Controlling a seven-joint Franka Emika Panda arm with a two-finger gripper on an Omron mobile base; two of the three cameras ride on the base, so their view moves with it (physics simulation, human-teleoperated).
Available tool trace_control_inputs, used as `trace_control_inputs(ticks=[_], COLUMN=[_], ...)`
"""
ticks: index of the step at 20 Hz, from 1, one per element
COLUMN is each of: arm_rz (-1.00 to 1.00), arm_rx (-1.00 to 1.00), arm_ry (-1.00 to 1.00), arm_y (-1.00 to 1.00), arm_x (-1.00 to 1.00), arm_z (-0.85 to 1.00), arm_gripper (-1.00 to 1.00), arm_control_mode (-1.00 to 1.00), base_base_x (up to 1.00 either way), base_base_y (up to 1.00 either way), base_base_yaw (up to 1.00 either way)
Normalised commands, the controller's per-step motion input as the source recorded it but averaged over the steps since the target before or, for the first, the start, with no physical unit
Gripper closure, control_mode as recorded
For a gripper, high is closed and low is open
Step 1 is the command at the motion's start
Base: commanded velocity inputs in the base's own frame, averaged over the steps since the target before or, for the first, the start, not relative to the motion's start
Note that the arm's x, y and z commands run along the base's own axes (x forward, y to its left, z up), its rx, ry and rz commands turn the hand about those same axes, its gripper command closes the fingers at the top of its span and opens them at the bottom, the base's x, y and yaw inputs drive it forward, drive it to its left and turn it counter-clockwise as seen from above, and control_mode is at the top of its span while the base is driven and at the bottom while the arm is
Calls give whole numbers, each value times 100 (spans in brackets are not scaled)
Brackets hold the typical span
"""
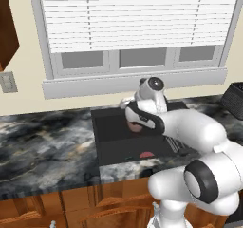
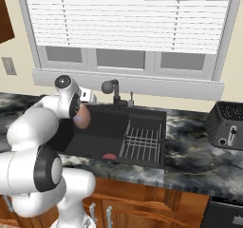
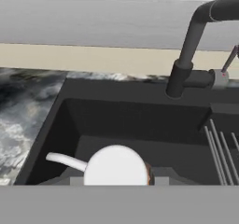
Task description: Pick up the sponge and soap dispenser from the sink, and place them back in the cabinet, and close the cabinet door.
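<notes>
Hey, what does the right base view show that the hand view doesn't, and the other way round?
Right base view alone: the small flat red-pink sponge on the basin floor and a black toaster on the marble counter. Hand view alone: the orange-brown soap dispenser's white pump top seen from above, right at the tool. Both share the deep black sink, its dark faucet and the metal wire rack.

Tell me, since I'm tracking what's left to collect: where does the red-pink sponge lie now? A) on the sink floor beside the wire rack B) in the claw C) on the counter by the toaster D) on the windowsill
A: the sponge lies on the sink floor, just left of the wire rack.
</notes>
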Motion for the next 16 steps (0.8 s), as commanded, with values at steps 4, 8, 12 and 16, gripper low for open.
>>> trace_control_inputs(ticks=[4, 8, 12, 16], arm_rz=[0, 0, 0, 0], arm_rx=[0, 0, 0, 0], arm_ry=[1, 1, 0, 2], arm_y=[0, 0, 0, 0], arm_x=[-33, -29, -29, -18], arm_z=[34, 39, 43, 53], arm_gripper=[100, 100, 100, 100], arm_control_mode=[-100, -100, -100, -100], base_base_x=[0, 0, 0, 0], base_base_y=[0, 0, 0, 0], base_base_yaw=[0, 0, 0, 0])
